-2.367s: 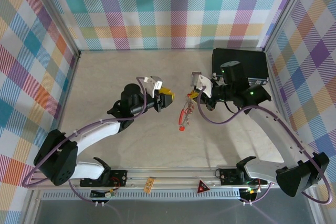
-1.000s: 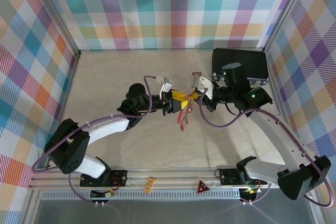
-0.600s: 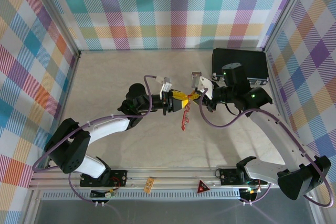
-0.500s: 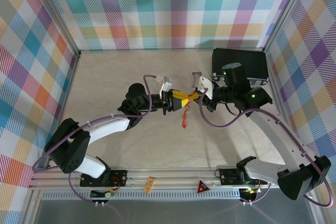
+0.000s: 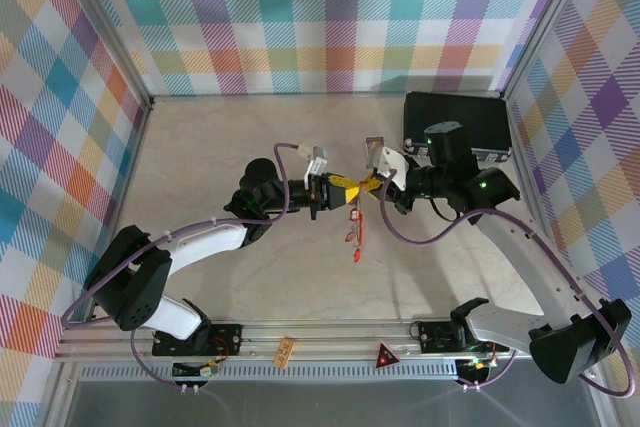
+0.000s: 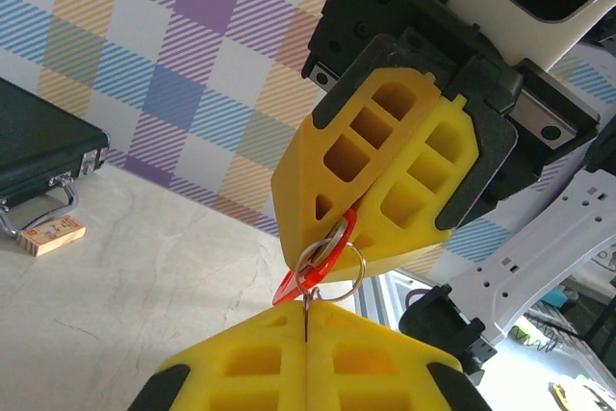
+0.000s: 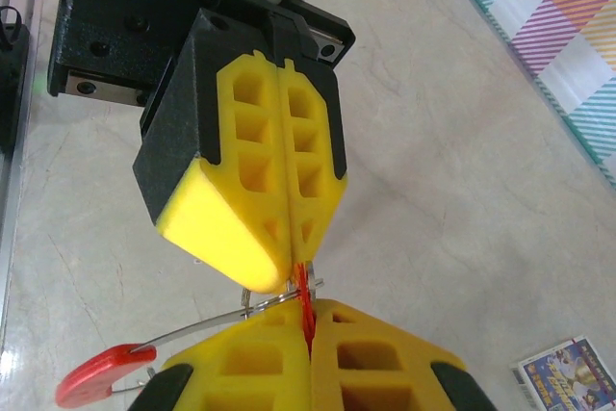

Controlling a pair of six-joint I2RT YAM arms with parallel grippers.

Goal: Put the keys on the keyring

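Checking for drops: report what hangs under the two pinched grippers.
Red key tags dangle from the keyring above the table. The closed fingers hide the clamped part.

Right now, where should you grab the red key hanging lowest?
Take the red key by its free bottom end, probably from the near side. It dangles below the keyring, and the shut left gripper and right gripper crowd the top.

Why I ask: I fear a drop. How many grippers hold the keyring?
1. The left gripper and the right gripper meet above mid-table, the right one shut on a red key and the left one on the keyring; another red key dangles from it.
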